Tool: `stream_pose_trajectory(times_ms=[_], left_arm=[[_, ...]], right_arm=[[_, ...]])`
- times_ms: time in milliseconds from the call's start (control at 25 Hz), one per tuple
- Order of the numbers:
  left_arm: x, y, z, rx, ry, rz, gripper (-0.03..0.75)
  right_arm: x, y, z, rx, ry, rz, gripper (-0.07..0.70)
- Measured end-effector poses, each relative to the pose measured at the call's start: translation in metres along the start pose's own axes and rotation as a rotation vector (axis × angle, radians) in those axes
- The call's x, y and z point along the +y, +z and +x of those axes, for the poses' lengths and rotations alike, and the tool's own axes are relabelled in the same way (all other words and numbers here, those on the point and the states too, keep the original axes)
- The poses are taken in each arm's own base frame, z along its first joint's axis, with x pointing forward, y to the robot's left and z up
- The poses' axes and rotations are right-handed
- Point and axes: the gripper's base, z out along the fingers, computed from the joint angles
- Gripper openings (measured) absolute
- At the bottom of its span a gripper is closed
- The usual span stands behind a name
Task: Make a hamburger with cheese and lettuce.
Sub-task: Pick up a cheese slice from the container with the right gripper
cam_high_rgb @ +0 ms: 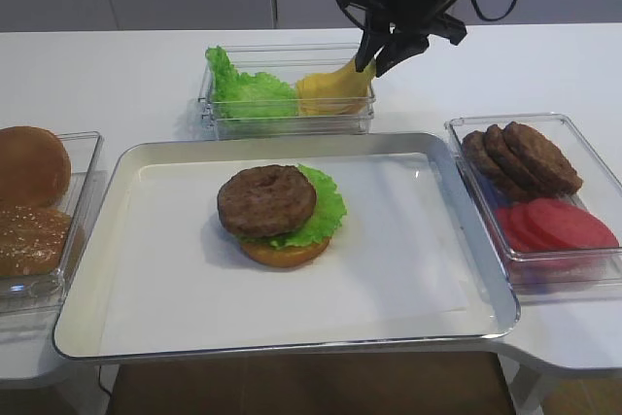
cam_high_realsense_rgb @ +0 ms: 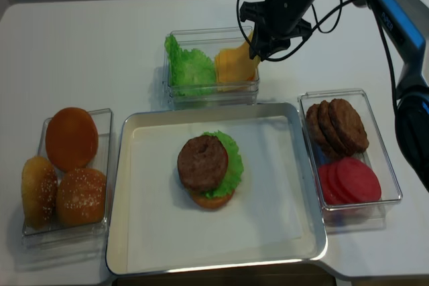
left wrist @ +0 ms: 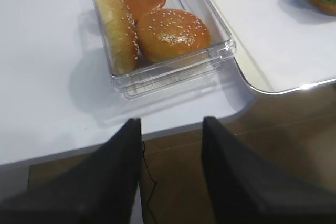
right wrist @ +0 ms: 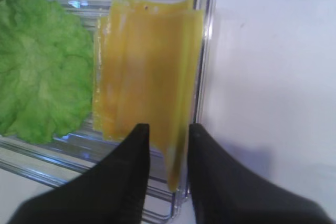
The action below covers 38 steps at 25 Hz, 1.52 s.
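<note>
- Done: hamburger (cam_high_rgb: 279, 218) on tray (cam_high_rgb: 466, 323) has base, lettuce (cam_high_rgb: 321, 211), patty.
- Right gripper (right wrist: 167, 135) about to grasp cheese (right wrist: 149, 72) in its bin.
- Left gripper (left wrist: 170, 129) idle, released.
- Left: place cheese, add top bun.

Food boxes sit around a tray on the surface.

The hamburger (cam_high_rgb: 280, 213) sits in the middle of the tray (cam_high_rgb: 155, 332). Behind the tray is a box (cam_high_rgb: 362, 120) with the lettuce (cam_high_rgb: 248, 91) on its left side and the cheese (cam_high_rgb: 333, 90) on its right side. The right gripper (cam_high_rgb: 377, 53) is just above that box, and the raised edge of the cheese in the box is between its open jaws. A box of buns (cam_high_rgb: 31, 203) lies left of the tray. A box with patties (cam_high_rgb: 517, 158) behind and tomato slices (cam_high_rgb: 556, 226) in front lies right of the tray.
</note>
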Motion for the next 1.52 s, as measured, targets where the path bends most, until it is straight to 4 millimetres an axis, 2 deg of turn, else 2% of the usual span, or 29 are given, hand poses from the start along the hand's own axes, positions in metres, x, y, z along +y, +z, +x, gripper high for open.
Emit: stream_pose_trajectory(times_ms=[1200,1520], left_arm=[[0.0000,0.0000,0.0000,0.000,0.000,0.000,0.288],[0.0000,0.0000,0.0000,0.000,0.000,0.000,0.288]], right_arm=[[-0.0037,0.0092,0.0001,0.018,0.009,0.000,0.207],[-0.0037,0.0092,0.0001,0.018,0.009,0.000,0.089]])
